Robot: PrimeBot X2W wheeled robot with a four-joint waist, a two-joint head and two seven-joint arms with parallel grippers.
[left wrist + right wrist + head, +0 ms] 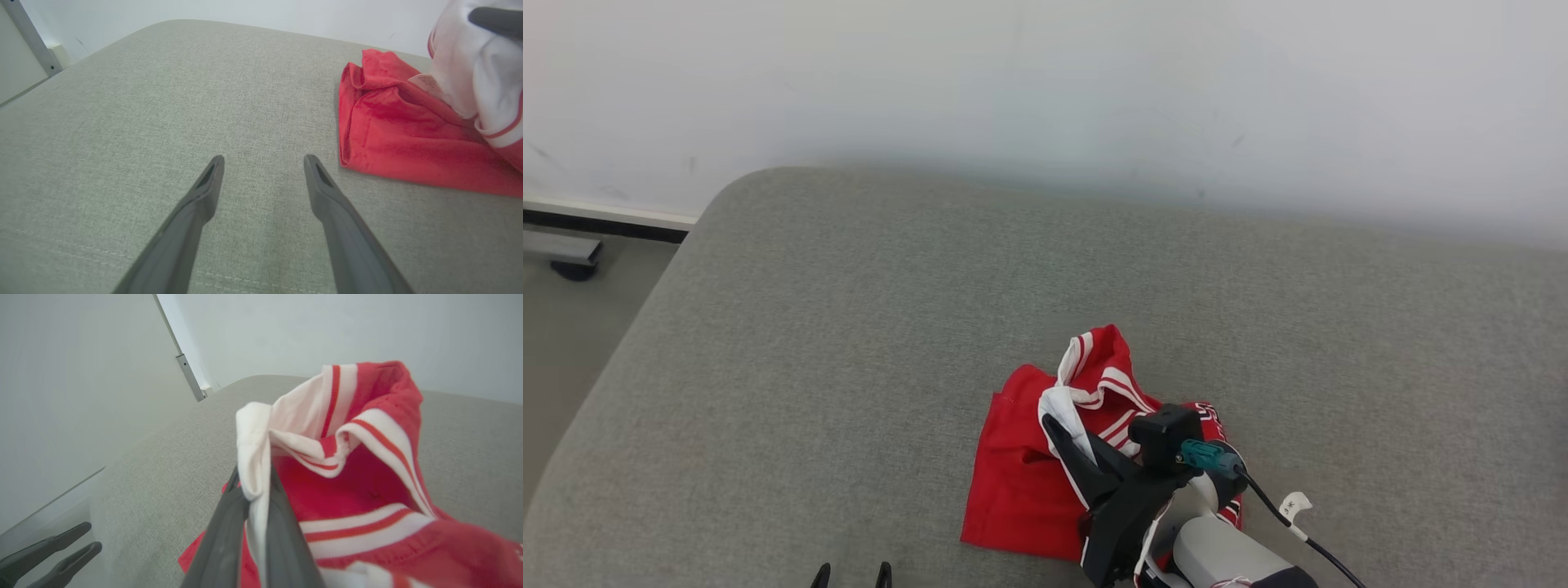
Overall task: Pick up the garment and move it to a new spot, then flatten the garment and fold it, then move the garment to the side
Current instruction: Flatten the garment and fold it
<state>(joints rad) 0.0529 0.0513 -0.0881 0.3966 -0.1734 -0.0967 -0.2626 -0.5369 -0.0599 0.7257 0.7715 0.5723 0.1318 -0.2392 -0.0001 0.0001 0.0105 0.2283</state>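
Trim of the red jersey (1013, 482), heaped near the front edge of the grey cushion (849, 327), is clamped by the right gripper (253, 486), while the left gripper (263, 161) is spread wide.

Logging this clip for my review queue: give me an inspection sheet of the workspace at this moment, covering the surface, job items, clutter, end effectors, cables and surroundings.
Surface: grey fabric cushion, rounded corner at the far left.
Job's things: red garment with white striped trim, crumpled; one white edge is lifted, the rest lies on the cushion.
Clutter: nothing seen.
End effectors: right end effector shut on the garment's white edge; left end effector open over bare cushion beside the garment, holding nothing.
Cables: black cable with a teal plug and a white tag at the right wrist.
Surroundings: white wall behind; floor at the left, with a dark caster.
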